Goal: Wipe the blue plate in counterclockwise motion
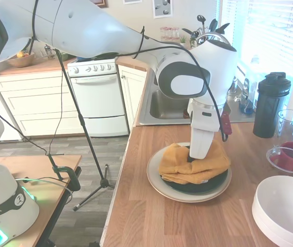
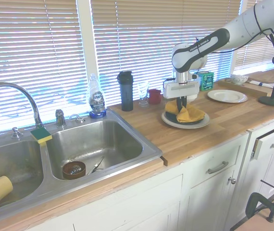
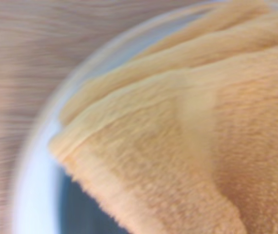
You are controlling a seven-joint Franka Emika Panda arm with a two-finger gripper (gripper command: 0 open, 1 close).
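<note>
Blue plate (image 1: pixel 203 186) sits stacked on 1 beige plate (image 1: pixel 187 197) on the wooden counter (image 1: pixel 151 216), mostly covered by the orange cloth (image 1: pixel 180 165). Gripper (image 1: pixel 194 158) is buried in the cloth; I cannot tell its opening. I judge the plate rigid, glossy and prone to sliding, the cloth soft: press mid-cloth.

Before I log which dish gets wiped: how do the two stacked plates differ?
The blue plate is very dark and smaller; the beige plate is pale and wider. The blue plate sits on top, mostly covered by the orange cloth; the beige plate lies beneath on the counter, only its rim showing. Both are round and shallow.
</note>
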